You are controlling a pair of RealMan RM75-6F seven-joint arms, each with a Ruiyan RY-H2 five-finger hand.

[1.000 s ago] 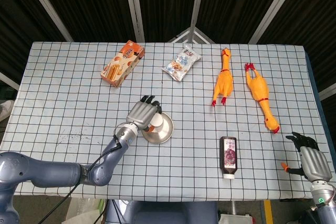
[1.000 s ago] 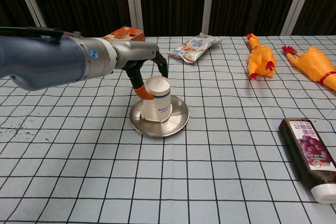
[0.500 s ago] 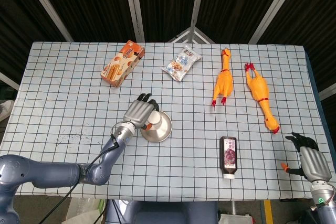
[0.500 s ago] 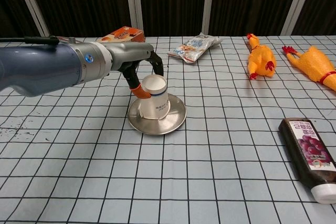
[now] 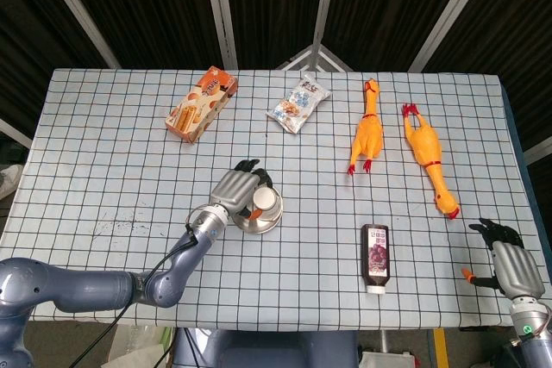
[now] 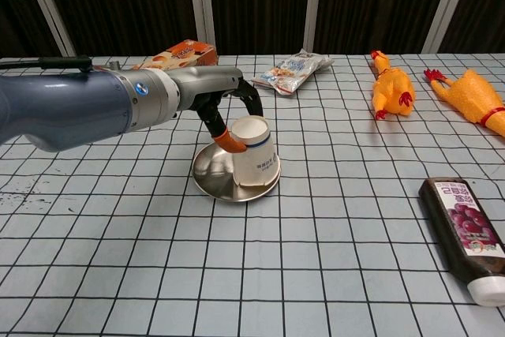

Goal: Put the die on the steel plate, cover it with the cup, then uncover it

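Observation:
A white paper cup [image 6: 254, 157] stands upside down on the right part of the steel plate [image 6: 211, 179], leaning a little. My left hand [image 6: 215, 94] reaches over it from the left and grips it near its upturned base, thumb on the near side and fingers behind. From the head view the cup [image 5: 266, 205] covers much of the plate [image 5: 247, 227], with the left hand [image 5: 235, 187] against it. No die shows in either view. My right hand [image 5: 515, 266] hangs at the table's near right corner, holding nothing, fingers apart.
A dark grape juice bottle [image 6: 465, 234] lies at the near right. Two rubber chickens [image 5: 366, 131] [image 5: 429, 157] lie at the far right. A snack bag [image 5: 298, 103] and an orange box [image 5: 201, 103] lie at the back.
My left hand has carried the cup from the plate's middle to its right side, and the cup now leans. The right hand has not moved.

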